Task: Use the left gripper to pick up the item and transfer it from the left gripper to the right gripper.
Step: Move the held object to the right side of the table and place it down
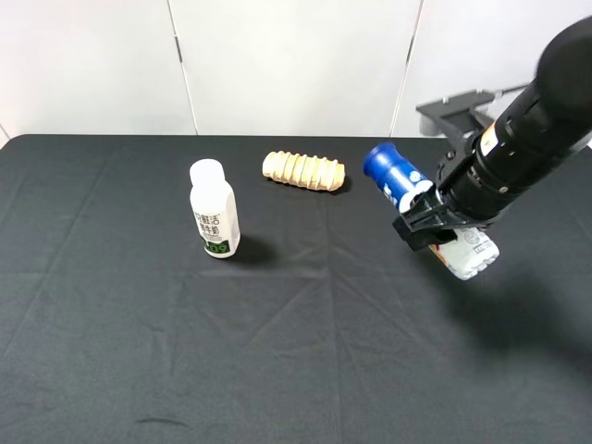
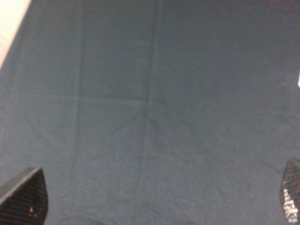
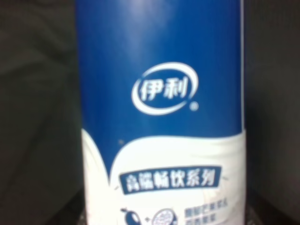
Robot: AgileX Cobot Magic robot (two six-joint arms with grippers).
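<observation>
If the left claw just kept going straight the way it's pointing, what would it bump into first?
Probably just the black tablecloth. The left gripper shows only its two fingertips, spread apart, with bare cloth ahead of them. Nothing else lies in that line, though depth is hard to judge.

two bottles (image 1: 215,209) (image 1: 388,172), one bread roll (image 1: 303,170).

Through the right wrist camera I saw the bottle (image 3: 161,117) very close, filling the middle of the picture from 12 o'clock to 6 o'clock. Its upper part was blue, with a white oval logo (image 3: 165,89) near the centre. Toward 6 o'clock the body turned white along a curved edge and carried a blue banner (image 3: 169,180) of white characters. Dark cloth (image 3: 37,117) showed at 9 and 3 o'clock, blurred.
</observation>
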